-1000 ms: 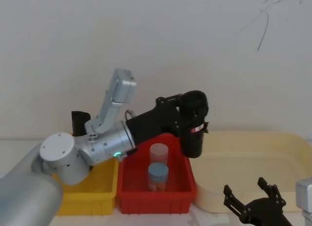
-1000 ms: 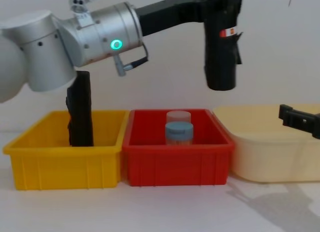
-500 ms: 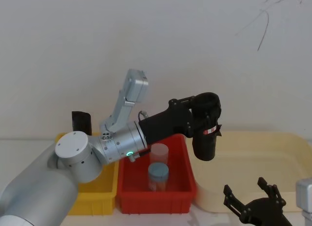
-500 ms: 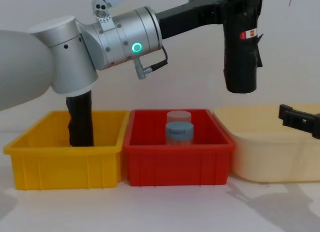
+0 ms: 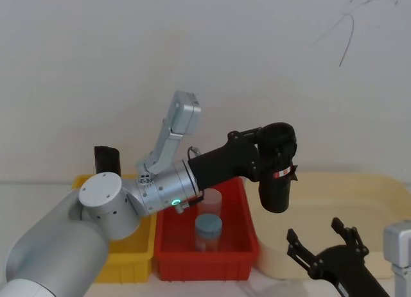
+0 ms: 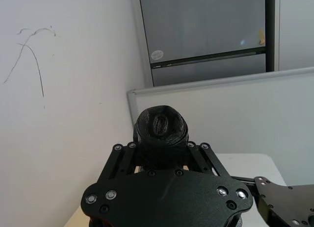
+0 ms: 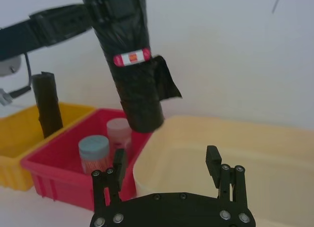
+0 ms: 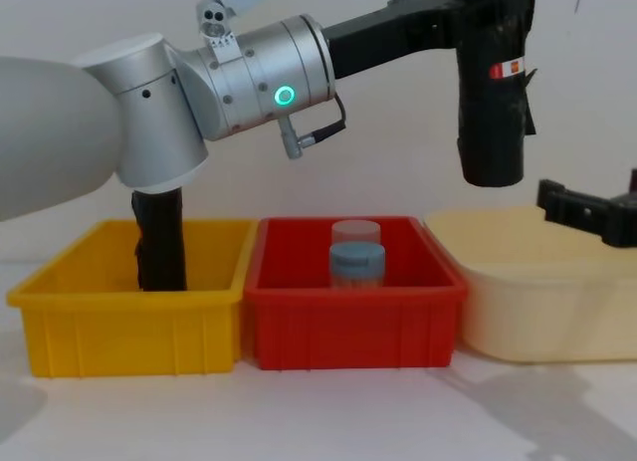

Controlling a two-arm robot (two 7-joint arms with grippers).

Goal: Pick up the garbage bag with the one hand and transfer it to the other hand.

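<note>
Over the seam between red bin (image 5: 205,262) and cream tub (image 5: 359,194): garbage bag (image 5: 276,181) hangs upright, label outward, its upper end pinched by the left gripper (image 5: 264,157). In the last second the left arm swung it from above the red bin's right edge toward 3 o'clock. Right gripper (image 5: 319,244), fingers spread, has risen and sits at 5 o'clock of the bag, apart from it. Judgement: pick-up done, handover approach under way, receiving grasp not yet made. Plain black roll (image 5: 106,161) stays in yellow bin (image 5: 131,268).

A plain white wall (image 5: 192,47) bears a thin dark scrawl (image 5: 351,33) above the white tabletop (image 8: 328,421).
</note>
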